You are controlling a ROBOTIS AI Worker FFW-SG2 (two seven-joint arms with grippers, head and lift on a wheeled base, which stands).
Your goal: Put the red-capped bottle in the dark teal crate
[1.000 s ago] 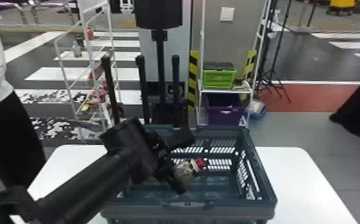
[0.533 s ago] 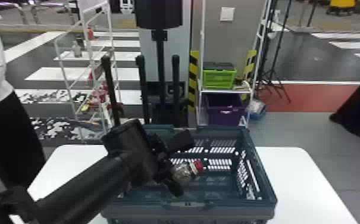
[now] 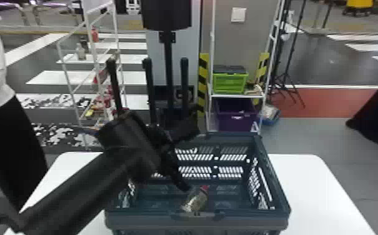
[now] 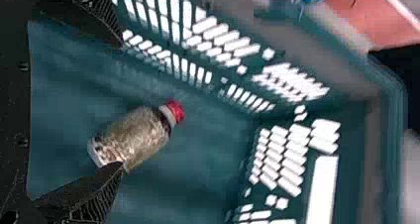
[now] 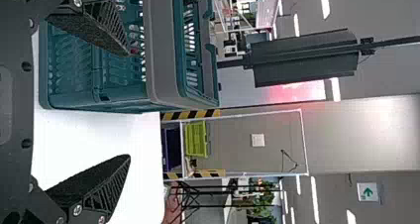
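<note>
Currently inside the dark teal crate (image 3: 244, 221): one red-capped bottle (image 3: 194, 201), tilted, cap toward the far right; contact with the floor cannot be told. Left gripper (image 3: 192, 155): over the crate, fingers spread, one fingertip overlapping the bottle's edge in the left wrist view, touch uncertain. Right gripper (image 5: 130, 105): fingers wide apart, nothing between them. Crate: standing on a white worktop (image 3: 313, 187). Behind: one green box (image 3: 230, 82) on a shelf, above one purple bin (image 3: 236, 117).
</note>
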